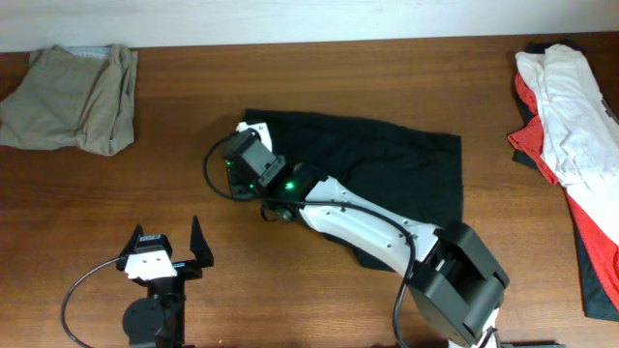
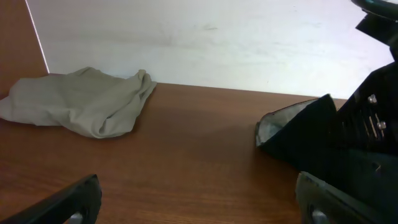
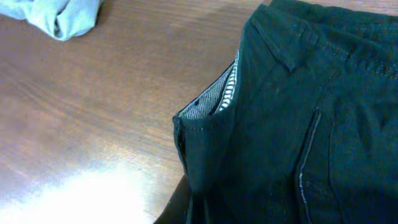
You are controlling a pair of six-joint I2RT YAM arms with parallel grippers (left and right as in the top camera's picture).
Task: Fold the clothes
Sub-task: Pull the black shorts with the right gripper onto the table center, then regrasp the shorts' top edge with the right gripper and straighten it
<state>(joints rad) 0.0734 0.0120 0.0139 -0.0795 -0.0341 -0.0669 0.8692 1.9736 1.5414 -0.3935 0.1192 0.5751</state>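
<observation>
The black shorts (image 1: 397, 174) lie spread in the middle of the table. My right gripper (image 1: 248, 147) is at their left waistband corner and is shut on it. In the right wrist view the waistband (image 3: 273, 124) with its pale inner lining runs down into the jaws (image 3: 205, 211). In the left wrist view that corner (image 2: 292, 134) is raised slightly off the table. My left gripper (image 1: 169, 253) is open and empty near the front edge, its fingers wide apart (image 2: 202, 202). A khaki-grey garment (image 1: 73, 97) lies crumpled at the back left and also shows in the left wrist view (image 2: 87, 102).
A white garment (image 1: 571, 116) lies on a red one (image 1: 602, 246) at the right edge. The right arm (image 1: 368, 222) stretches across the shorts from its base at the front right. A pale wall (image 2: 217, 37) runs behind the table.
</observation>
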